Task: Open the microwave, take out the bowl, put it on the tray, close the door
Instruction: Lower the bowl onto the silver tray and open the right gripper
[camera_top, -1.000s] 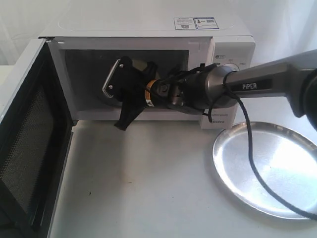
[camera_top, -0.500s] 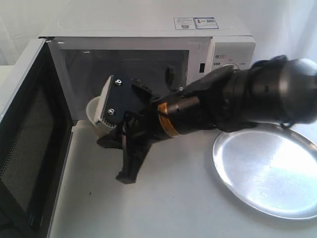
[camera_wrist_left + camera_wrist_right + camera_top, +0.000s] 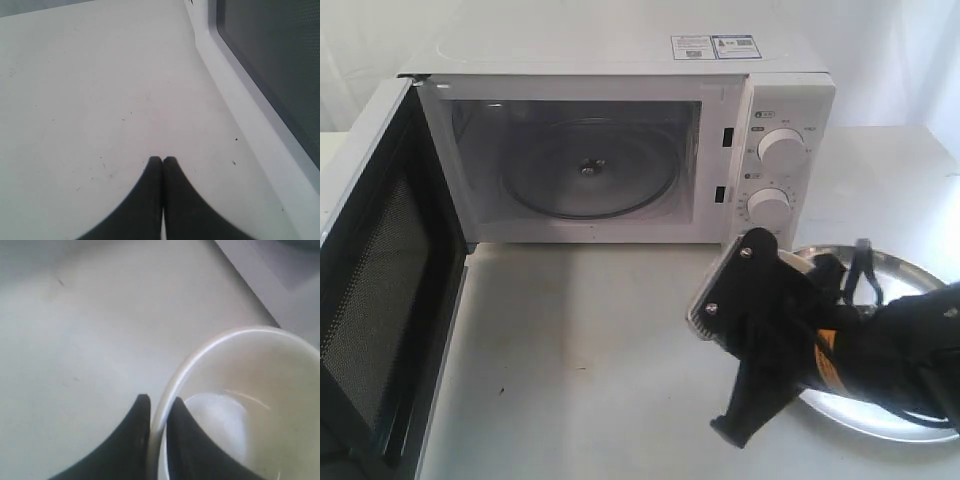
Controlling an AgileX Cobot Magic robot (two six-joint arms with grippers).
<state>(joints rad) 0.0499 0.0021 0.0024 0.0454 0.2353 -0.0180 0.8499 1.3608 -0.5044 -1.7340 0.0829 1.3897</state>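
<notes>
White boxy countertop microwave [image 3: 620,60] stands open, its white door w/ black mesh inner face [image 3: 380,300] swung wide to the left of the ext. view. Clear glass turntable plate [image 3: 590,170] inside is bare, so steps 1 and 2 look done.

R gripper [image 3: 159,401] is nearly closed, pinching the rim of the small round cream bowl [image 3: 250,405], one finger inside and one outside. In the ext. view the gripper sits low over the near-left edge of the large round shiny silver tray [image 3: 910,290]. The bowl is mostly hidden behind it there, and can't tell if it's touching down yet.

L gripper [image 3: 162,160] has fingers pressed together, nothing btwn them, over the white table [image 3: 580,350] beside the door.

Left to do, by my read: set bowl on tray, let go, then shut the door. Approx halfway+.
</notes>
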